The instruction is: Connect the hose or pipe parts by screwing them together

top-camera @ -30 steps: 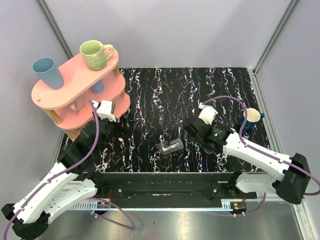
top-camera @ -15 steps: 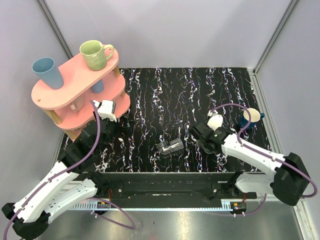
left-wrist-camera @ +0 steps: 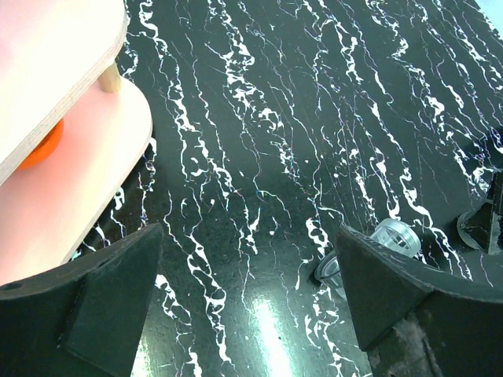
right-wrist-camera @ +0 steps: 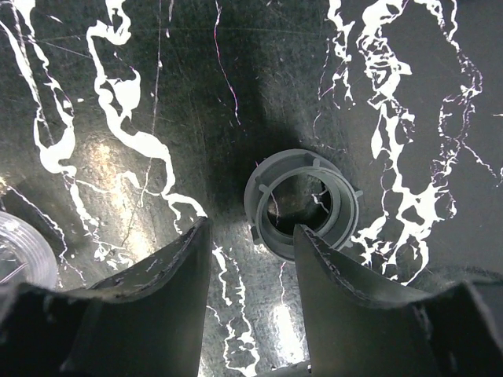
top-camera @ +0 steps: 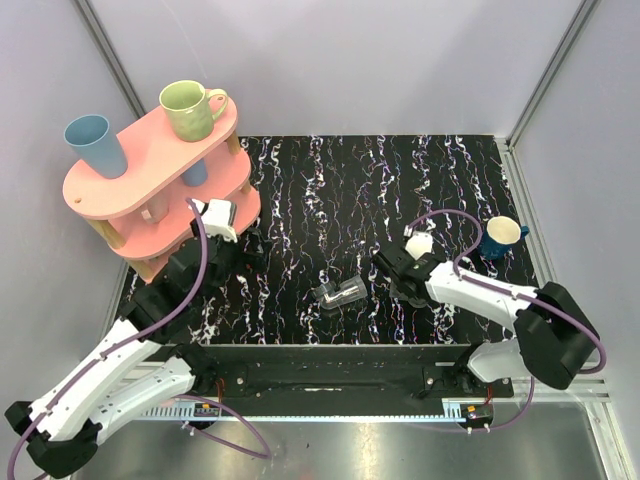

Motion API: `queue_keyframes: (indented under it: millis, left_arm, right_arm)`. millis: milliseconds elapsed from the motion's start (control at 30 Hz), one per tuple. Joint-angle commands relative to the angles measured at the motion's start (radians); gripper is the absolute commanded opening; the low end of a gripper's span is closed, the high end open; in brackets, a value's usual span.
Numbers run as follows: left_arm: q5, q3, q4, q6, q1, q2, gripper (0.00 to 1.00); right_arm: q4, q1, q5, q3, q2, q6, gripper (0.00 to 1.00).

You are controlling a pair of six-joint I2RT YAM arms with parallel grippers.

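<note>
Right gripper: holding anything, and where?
Nothing, it seems. The right gripper stands with jaws apart over the near rim of the grey ring, not pinching it.

So the black desk (top-camera: pixel 330 180) has white marble-ish veins all over. The pink oval wooden shelf (top-camera: pixel 140 165) carries a light blue plastic cup (top-camera: pixel 95 145) and a pale green ceramic mug (top-camera: pixel 190 108). There's also a grey plastic ring fitting (right-wrist-camera: pixel 302 157) and a clear translucent tubular fitting (top-camera: pixel 340 293).
</note>
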Motion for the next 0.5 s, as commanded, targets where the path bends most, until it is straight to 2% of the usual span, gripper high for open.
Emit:
queue_keyframes:
  millis: [0,100,200,267,400,467]
  left_arm:
    - [0.010,0.020,0.015,0.012,-0.005,0.010,0.95]
    - [0.025,0.024,0.009,0.012,-0.005,0.032,0.94]
    - [0.025,0.030,0.001,0.014,-0.008,0.047,0.94]
    - [0.024,0.032,0.000,0.012,-0.008,0.050,0.94]
    - [0.016,0.032,-0.005,0.008,-0.009,0.052,0.94]
    - [0.009,0.032,-0.003,0.003,-0.009,0.052,0.94]
  right_arm:
    - [0.058,-0.009,-0.010,-0.017,0.019,-0.015,0.54]
    - [0.066,-0.009,-0.004,-0.018,0.042,-0.016,0.52]
    - [0.072,-0.010,-0.015,-0.020,0.055,-0.018,0.45]
    - [0.082,-0.010,-0.032,-0.026,0.050,-0.030,0.35]
    - [0.108,-0.009,-0.056,-0.014,0.050,-0.111,0.21]
    - [0.116,-0.009,-0.084,0.009,0.051,-0.142,0.10]
